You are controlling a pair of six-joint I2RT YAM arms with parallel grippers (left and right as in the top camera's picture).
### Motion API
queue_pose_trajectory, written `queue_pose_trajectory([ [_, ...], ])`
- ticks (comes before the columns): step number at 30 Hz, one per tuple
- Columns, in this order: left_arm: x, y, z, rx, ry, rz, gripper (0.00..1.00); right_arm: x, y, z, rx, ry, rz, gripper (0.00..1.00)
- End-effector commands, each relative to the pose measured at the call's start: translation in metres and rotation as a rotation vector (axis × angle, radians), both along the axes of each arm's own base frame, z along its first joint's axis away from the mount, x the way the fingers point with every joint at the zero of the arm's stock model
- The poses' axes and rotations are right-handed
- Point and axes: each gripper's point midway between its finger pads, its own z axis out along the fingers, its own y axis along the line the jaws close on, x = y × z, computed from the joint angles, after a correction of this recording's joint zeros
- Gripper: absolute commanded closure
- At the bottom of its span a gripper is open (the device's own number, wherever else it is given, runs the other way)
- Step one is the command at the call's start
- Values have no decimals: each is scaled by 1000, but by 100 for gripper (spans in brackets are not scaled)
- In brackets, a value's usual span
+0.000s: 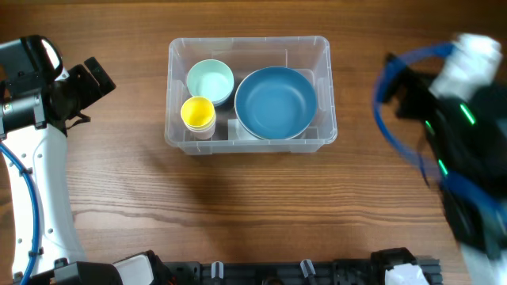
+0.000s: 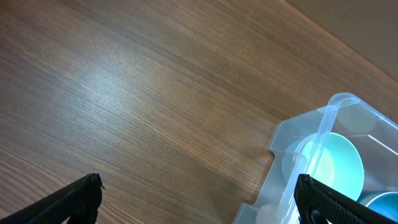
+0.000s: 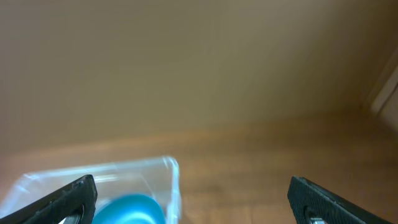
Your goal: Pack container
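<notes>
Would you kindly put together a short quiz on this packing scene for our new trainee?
1. True or false: the yellow cup stands inside the container, beside the pale teal bowl.
2. Which is the largest item in the container? A the blue bowl; B the yellow cup; C the pale teal bowl.
3. Fill in: the left gripper and the right gripper are both ____ and hold nothing.
Key: 1 true; 2 A; 3 open.

No readable text, label, brand, number or sign shows in any of the three views
</notes>
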Motion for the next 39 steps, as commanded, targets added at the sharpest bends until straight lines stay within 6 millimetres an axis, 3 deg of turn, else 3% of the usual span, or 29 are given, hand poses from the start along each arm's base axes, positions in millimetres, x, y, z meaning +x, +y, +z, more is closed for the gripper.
queue_pose_trajectory([
  [1,0,0,11,-8,-31,8,0,-67,-2,39,42,-155,45,0],
  [5,0,0,11,-8,-31,8,0,-122,-10,51,53,-283,45,1],
  [8,0,0,11,-8,-31,8,0,-140,-19,34,56,-316,11,0],
  [10,0,0,11,-8,-31,8,0,-144,-22,10,54,-307,-3,0],
  [24,0,0,11,-8,-31,8,0,-83,-9,-119,71,-402,22,0],
  [39,0,0,11,-8,-31,8,0,-50,0,-195,71,-394,44,0],
])
